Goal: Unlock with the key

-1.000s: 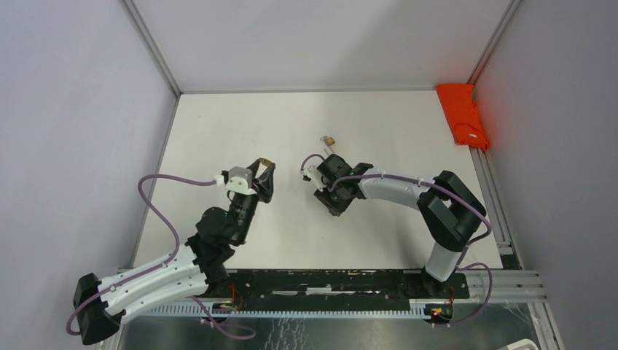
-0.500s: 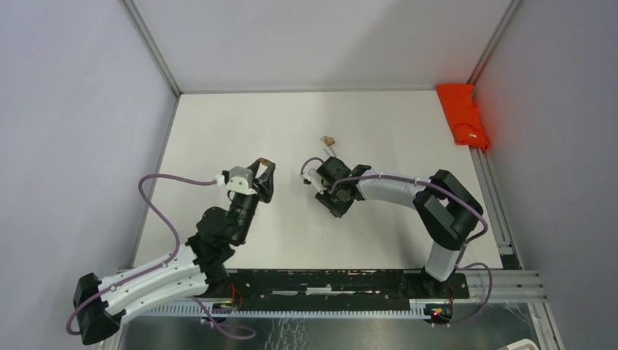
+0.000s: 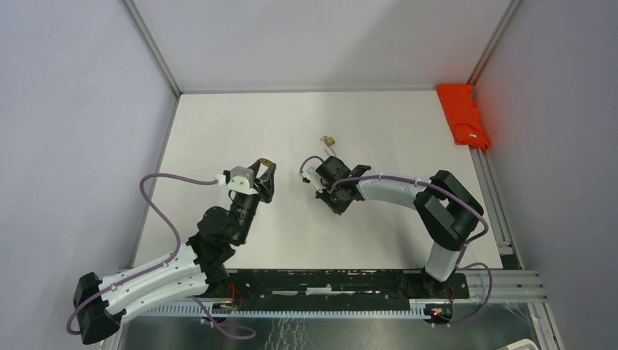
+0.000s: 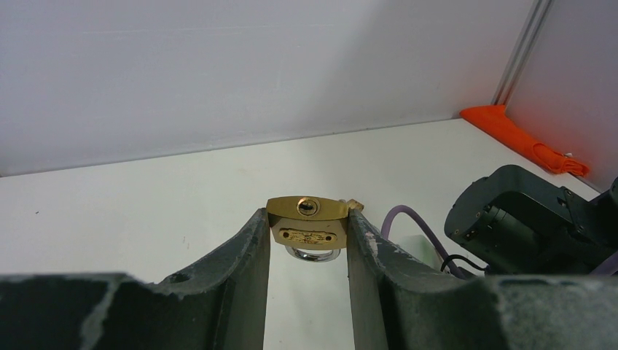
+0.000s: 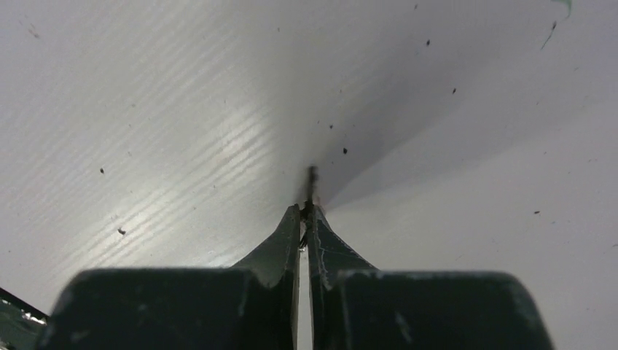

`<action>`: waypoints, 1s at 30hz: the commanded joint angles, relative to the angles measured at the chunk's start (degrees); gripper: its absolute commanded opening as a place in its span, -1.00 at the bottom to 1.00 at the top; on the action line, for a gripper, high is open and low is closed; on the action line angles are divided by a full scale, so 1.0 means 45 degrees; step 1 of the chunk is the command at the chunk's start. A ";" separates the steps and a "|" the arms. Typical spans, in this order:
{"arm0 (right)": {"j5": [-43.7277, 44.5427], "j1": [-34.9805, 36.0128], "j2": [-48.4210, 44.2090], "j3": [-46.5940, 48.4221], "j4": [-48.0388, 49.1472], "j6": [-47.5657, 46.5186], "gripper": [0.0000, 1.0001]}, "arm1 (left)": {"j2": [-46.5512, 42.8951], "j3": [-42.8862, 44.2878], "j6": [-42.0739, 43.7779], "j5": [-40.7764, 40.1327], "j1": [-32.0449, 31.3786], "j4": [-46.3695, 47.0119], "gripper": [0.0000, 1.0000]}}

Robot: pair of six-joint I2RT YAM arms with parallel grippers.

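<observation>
A white table (image 3: 379,109) sits inside a small booth, closed in by pale lilac-grey panels: the left wall (image 3: 73,109), the back wall (image 3: 313,36) and the right wall (image 3: 557,109). Aluminium posts (image 3: 151,47) rise from the two far corners, and an aluminium rail (image 3: 493,211) runs along the table's right edge. An orange cloth (image 3: 462,115) lies crumpled in the far right corner. A black strip (image 3: 328,280) spans the near edge. Soft, even light leaves a faint sheen on the dark-specked tabletop.
</observation>
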 commanded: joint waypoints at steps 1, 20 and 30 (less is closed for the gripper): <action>-0.0406 -0.0010 0.0162 -0.0293 0.0281 0.0325 -0.95 | -0.0141 0.0111 -0.0521 0.0106 0.0068 0.0547 -0.96; -0.0523 -0.0793 -0.0863 -0.0504 0.0784 0.1036 -1.00 | -0.0407 0.0014 -0.0638 0.0147 0.0073 0.0382 -0.96; -0.0867 -0.0986 -0.0943 -0.0298 0.0636 0.1426 -0.84 | -0.0253 0.0032 -0.0677 0.0185 0.0071 0.0407 -0.96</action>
